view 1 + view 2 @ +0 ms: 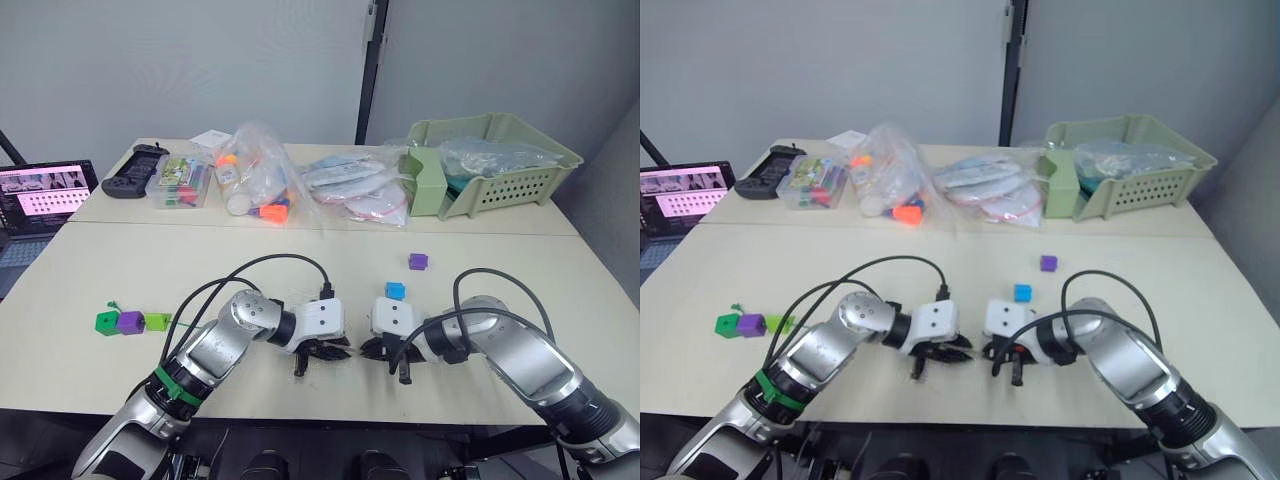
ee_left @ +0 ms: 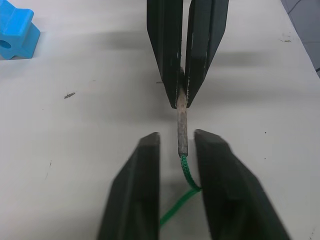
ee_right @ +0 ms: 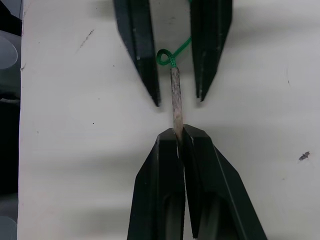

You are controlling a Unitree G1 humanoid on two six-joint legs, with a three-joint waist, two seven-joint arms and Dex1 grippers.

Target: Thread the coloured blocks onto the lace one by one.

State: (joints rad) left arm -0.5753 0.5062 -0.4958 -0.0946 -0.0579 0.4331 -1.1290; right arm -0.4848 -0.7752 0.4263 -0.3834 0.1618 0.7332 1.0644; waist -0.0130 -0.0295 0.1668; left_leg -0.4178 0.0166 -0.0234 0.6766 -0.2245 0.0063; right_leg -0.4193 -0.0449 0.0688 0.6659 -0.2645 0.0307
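Right gripper (image 3: 179, 136) fingers pinching the lace (image 3: 175, 95) by its stiff tip. Left gripper (image 2: 177, 145) fingers spread around that tip, just short of the right gripper's fingers.

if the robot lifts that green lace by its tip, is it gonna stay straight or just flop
Probably both. The pale tip looks stiff: it stays straight where the right pincer pinches it. The green lace behind it already curls into a loop between the left pincer's open fingers, so it would likely hang limp. It looks thin and light, so it may slip from a loose pinch.
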